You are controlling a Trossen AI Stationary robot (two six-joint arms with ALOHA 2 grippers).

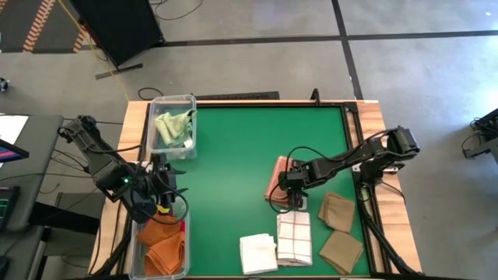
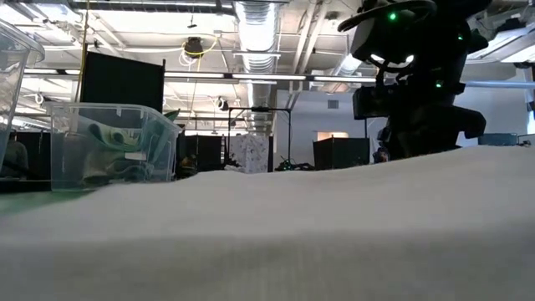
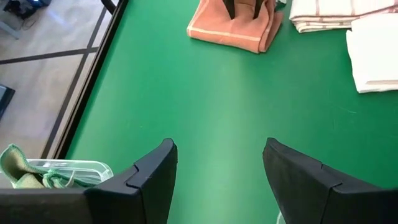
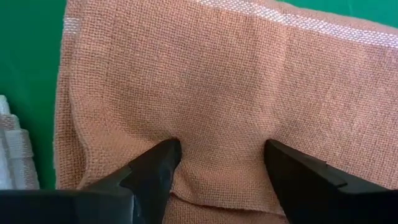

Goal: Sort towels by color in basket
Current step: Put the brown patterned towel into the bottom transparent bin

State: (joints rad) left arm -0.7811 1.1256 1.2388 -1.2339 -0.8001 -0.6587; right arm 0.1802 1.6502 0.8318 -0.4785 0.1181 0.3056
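A salmon pink towel (image 1: 275, 179) lies flat on the green table (image 1: 233, 171), right of centre. My right gripper (image 4: 221, 155) stands open on it, pointing steeply down. Toward the near edge lie a white towel (image 1: 258, 253), a white-checked towel (image 1: 294, 237) and two tan towels (image 1: 336, 211). Pale green towels sit in a clear basket (image 1: 173, 124) at the far left, and rust-orange towels (image 1: 163, 247) in a basket at the near left. My left gripper (image 3: 217, 174) hangs open and empty above the table's left side, between the two baskets. My right gripper comes from above with its fingers spread. Both fingertips (image 4: 163, 157) are set down on the salmon towel's top layer (image 4: 217, 134), toward one folded edge. The cloth puckers around the tips. The towel lies flat on the table.
Bare green table stretches from the left baskets to the salmon towel. In the low view the white towel (image 2: 267, 234) fills the foreground, with my right arm (image 2: 418, 100) behind it. A black frame rail (image 1: 350, 140) runs along the table's right edge.
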